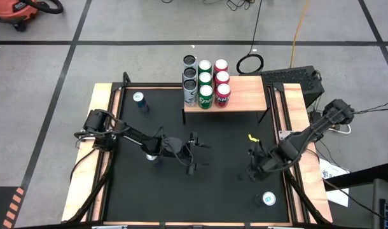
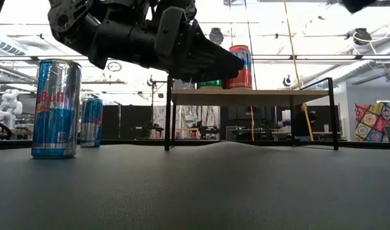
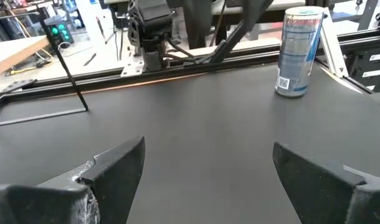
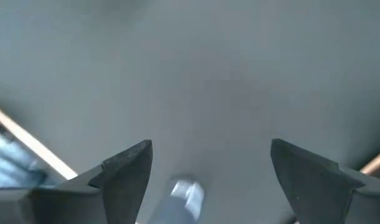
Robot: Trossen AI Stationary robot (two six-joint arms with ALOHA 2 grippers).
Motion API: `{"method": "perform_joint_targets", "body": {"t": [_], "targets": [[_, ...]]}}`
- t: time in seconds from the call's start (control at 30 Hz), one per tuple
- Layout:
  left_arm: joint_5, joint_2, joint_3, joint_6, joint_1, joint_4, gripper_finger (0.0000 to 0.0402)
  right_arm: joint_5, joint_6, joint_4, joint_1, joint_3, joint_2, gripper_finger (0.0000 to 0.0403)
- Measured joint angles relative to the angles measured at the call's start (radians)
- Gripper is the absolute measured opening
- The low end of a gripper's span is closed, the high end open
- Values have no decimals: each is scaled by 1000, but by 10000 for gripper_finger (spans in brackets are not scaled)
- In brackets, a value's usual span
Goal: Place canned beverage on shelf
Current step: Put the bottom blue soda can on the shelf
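The shelf stands at the table's far edge on thin black legs, with several grey, green and red cans upright on its wood top. A blue-and-silver can stands upright at the far left, and another can at the near right, also seen in the left wrist view. My left gripper hovers open over the table's middle, pointing toward the right edge, with nothing between its fingers. My right gripper points down, open, left of the near-right can, whose blurred top shows below it.
In the low view a large can and a smaller, farther can stand at the left, with my left arm overhead. Wooden rails border the black table. The floor under the shelf is bare.
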Motion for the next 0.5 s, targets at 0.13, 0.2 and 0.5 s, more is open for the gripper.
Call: {"method": "perform_joint_targets", "body": {"t": [0.13,0.2,0.5], "targets": [[0,0,0,0,0,10,352,-48,44,-58,88,145,71,313],[0,0,0,-1,-1,10,352,-96,38,-86,132,210,115,313],[1,-1,0,-3,-1,11,352,-283,210,-185,278,347,266,313]]}}
